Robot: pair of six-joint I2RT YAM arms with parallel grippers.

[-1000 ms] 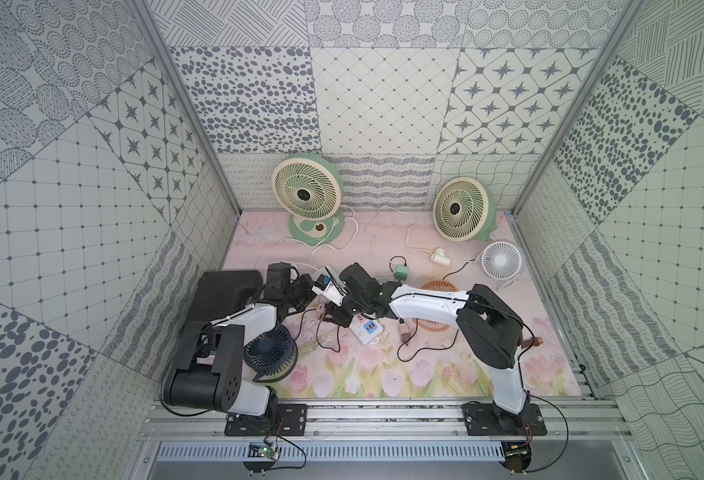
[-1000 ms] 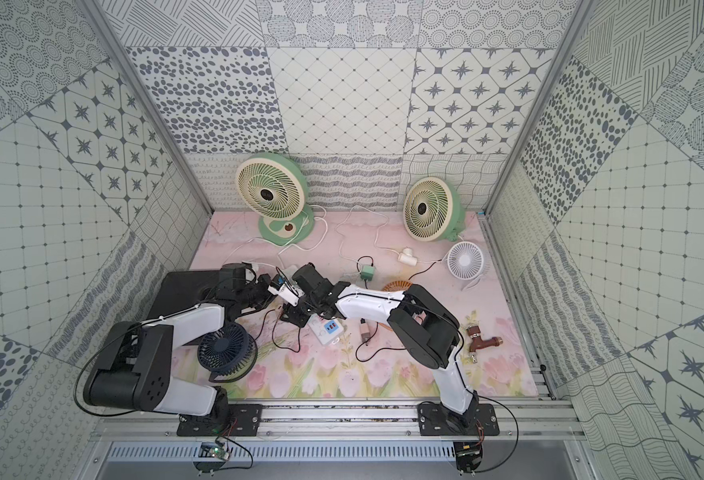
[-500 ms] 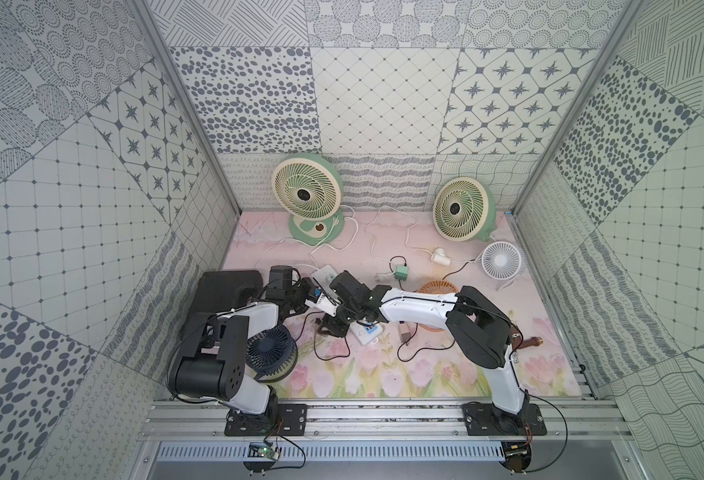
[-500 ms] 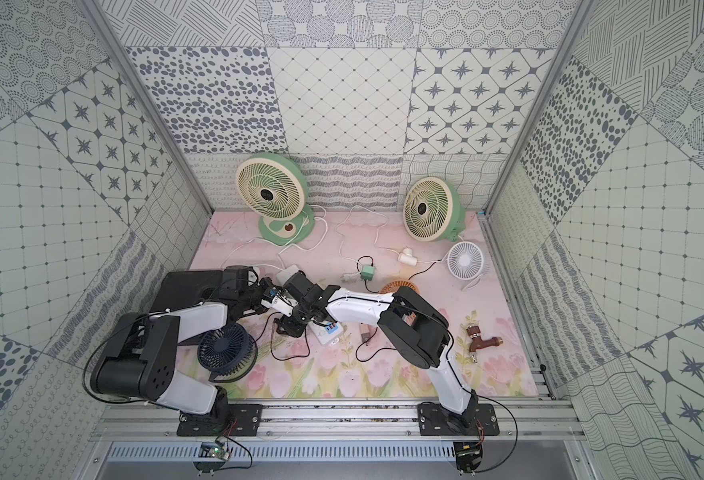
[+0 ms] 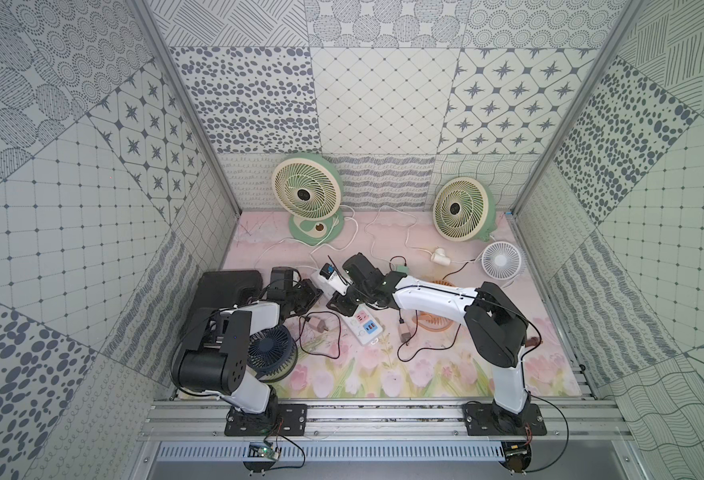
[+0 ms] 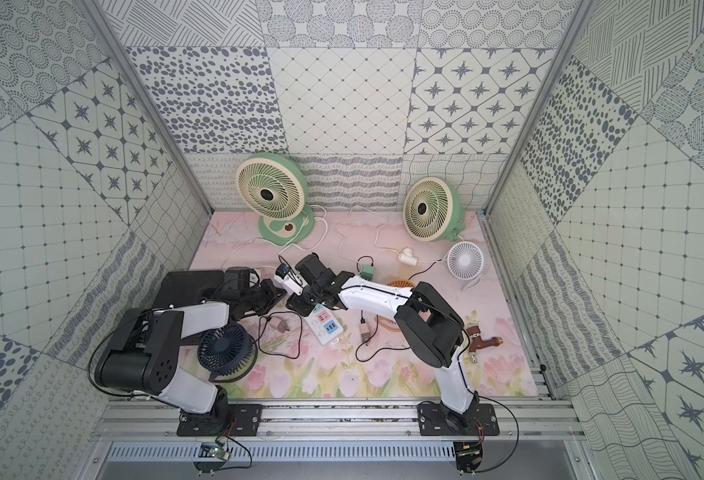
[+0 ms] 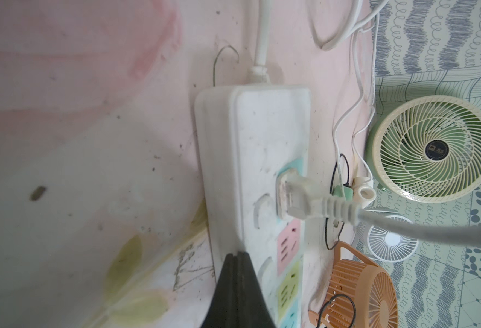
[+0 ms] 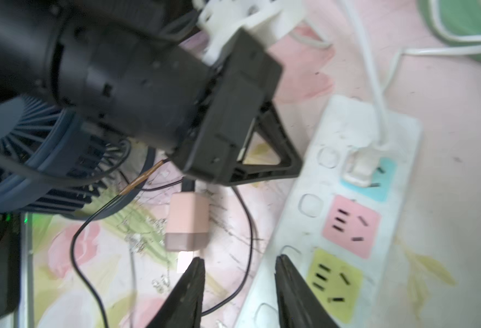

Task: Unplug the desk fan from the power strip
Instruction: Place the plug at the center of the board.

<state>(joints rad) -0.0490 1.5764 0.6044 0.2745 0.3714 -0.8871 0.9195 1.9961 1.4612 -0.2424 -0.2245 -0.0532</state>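
navy fan: far left, lying on the floral mat under the left arm.
left pincer: jaws pressed flat together, nothing between them. tips sit right at the long edge of the power strip and look to be touching it.
pink adapter: loose on the mat with a black cable on it, between the navy fan and the strip.
right pincer: partly open and empty! one finger hangs over the mat just beside the adapter, the other over the strip's edge near the yellow socket.
power strip: mid-mat, lying slantwise, bright blue usb end toward the arm bases.
white plug: seated in the pale blue socket, neither pincer on it.
green fan: upright by the back wall.
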